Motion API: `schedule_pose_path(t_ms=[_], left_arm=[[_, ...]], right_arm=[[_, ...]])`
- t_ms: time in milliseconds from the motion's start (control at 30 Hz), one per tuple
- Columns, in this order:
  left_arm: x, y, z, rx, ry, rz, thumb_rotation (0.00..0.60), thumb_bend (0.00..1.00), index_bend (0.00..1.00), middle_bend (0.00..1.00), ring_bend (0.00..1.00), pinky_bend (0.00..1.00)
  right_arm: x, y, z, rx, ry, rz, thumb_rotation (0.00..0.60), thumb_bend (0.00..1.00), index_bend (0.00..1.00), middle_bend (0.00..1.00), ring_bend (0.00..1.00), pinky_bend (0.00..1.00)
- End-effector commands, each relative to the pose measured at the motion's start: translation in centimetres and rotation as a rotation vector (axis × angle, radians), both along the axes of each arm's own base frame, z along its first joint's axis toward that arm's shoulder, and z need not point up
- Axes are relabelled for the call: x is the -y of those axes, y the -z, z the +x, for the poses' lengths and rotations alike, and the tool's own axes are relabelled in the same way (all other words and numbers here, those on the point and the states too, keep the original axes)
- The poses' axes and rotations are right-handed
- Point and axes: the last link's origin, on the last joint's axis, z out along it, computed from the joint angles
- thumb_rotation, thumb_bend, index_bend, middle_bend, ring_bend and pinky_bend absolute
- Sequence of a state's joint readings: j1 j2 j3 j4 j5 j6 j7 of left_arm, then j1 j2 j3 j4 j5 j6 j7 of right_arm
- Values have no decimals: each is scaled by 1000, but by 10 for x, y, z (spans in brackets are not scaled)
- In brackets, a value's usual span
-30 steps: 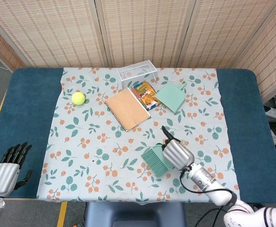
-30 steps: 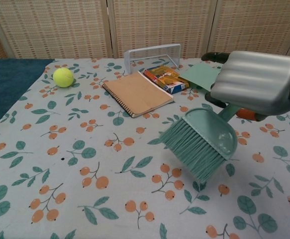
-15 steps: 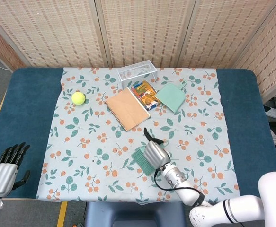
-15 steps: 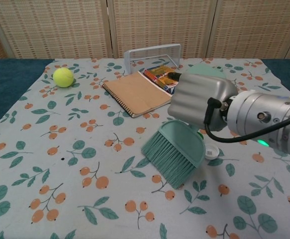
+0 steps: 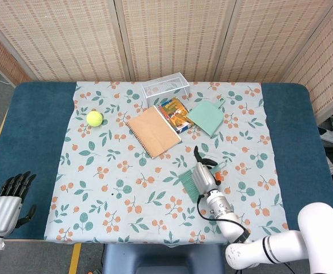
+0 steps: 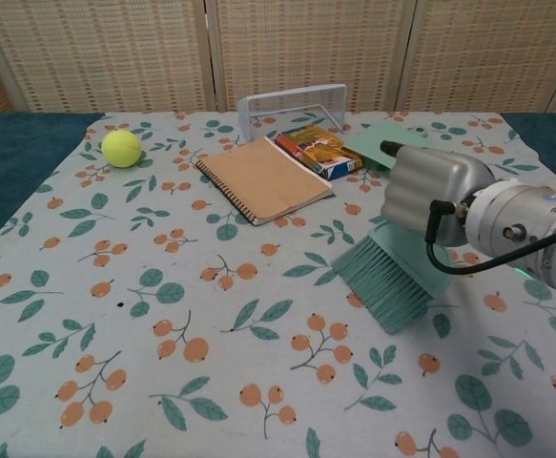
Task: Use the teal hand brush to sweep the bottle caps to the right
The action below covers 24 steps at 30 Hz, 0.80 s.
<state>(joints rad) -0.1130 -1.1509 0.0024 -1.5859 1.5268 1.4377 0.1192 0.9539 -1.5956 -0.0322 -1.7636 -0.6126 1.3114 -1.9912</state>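
My right hand (image 5: pixel 203 177) (image 6: pixel 436 195) grips the handle of the teal hand brush (image 5: pixel 188 180) (image 6: pixel 388 281). The brush is low over the flowered cloth (image 5: pixel 109 188), right of centre near the front edge, with its bristles down and pointing front-left. No bottle cap shows plainly in either view; the brush and the hand cover the spot beside them. My left hand (image 5: pixel 8 198) hangs off the table's front-left corner, fingers straight and holding nothing. The chest view does not show it.
At the back of the cloth lie a tan spiral notebook (image 5: pixel 153 131) (image 6: pixel 263 178), a colourful pack (image 5: pixel 175 113), a teal dustpan (image 5: pixel 207 117) and a wire basket (image 5: pixel 165 87). A tennis ball (image 5: pixel 94 118) (image 6: pixel 121 147) sits at the back left.
My right hand brought the brush left and down, then dragged it back to the right along the cloth. A white cap seen beside the brush half a second ago is now hidden.
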Motion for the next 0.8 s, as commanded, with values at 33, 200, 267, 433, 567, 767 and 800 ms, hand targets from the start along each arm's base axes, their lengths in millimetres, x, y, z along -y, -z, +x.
schedule_pose_path(t_ms=[33,200,267,433,567,767,800], left_arm=[[0,2,1,-3,-2,-4,600,407,0,0,0,96],[-1,3,-1,-11,-6,-7,600,407,0,0,0,96],[-1,4,-1,-13,-7,-11,600,408,0,0,0,96],[-3,6,-1,-19,-10,-11,600,408,0,0,0,96],[-3,7,-2,-24,-13,-14,600,407,0,0,0,96],[-3,8,-2,-26,-13,-17,600,408,0,0,0,96],[-3,8,-2,-27,-14,-17,600,408,0,0,0,96]], right_arm=[[6,-7,-14,-45,-1,-24,600,523,902,844,535,0],[15,-18,-43,-97,40,-57,600,523,902,844,535,0],[20,-22,-51,-119,36,-73,600,523,902,844,535,0],[27,-30,-63,-174,-3,-108,600,523,902,844,535,0],[30,-35,-72,-234,-31,-146,600,523,902,844,535,0],[34,-45,-92,-386,-73,-216,600,523,902,844,535,0],[34,-47,-97,-422,-92,-231,600,523,902,844,535,0]])
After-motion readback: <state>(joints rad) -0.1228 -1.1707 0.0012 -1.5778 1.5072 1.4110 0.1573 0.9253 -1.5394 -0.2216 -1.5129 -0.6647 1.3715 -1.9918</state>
